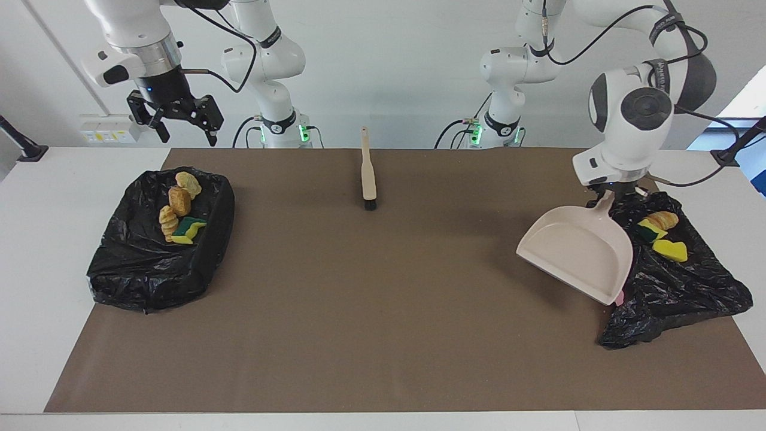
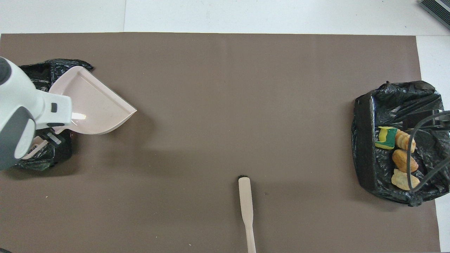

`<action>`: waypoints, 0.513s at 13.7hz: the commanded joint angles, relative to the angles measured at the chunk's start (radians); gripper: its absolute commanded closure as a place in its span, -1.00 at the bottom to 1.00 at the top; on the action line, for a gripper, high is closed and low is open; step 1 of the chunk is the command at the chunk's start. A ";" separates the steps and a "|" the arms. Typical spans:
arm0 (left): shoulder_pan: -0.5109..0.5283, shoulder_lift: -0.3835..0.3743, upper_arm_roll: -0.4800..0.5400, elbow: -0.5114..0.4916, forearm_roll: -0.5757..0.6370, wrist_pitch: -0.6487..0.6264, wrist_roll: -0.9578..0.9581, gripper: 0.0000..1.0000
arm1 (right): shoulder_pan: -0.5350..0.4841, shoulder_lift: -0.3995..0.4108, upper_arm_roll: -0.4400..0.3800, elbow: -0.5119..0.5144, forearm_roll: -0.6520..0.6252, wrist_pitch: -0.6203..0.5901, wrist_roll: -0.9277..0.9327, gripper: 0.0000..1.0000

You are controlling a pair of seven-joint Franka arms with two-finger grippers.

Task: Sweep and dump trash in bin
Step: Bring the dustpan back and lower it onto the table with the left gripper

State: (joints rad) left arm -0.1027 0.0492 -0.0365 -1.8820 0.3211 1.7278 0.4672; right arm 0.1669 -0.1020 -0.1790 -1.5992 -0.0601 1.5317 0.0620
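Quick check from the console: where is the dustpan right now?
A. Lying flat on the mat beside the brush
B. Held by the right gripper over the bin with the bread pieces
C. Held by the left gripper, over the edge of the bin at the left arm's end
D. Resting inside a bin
C: the dustpan hangs by its handle from the left gripper, tilted over the edge of the black-bagged bin at the left arm's end.

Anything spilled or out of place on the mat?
Nothing spilled. All visible scraps sit inside the two black-bagged bins. The beige plastic dustpan hangs tilted from the left claw; the beige wooden-handled brush lies unused.
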 commanded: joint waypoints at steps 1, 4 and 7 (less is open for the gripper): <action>-0.132 -0.008 0.021 -0.039 -0.060 0.018 -0.299 1.00 | -0.003 -0.018 -0.001 -0.024 0.019 -0.008 -0.031 -1.00; -0.259 0.026 0.021 -0.036 -0.152 0.081 -0.551 1.00 | 0.010 -0.022 0.001 0.014 0.011 -0.010 -0.044 -1.00; -0.377 0.072 0.021 -0.010 -0.231 0.145 -0.770 1.00 | -0.006 -0.008 -0.033 0.041 0.042 -0.031 -0.054 -1.00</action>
State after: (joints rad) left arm -0.4043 0.0943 -0.0378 -1.9050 0.1241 1.8281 -0.1852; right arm 0.1756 -0.1132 -0.1905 -1.5829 -0.0518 1.5277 0.0498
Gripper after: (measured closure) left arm 0.678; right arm 0.000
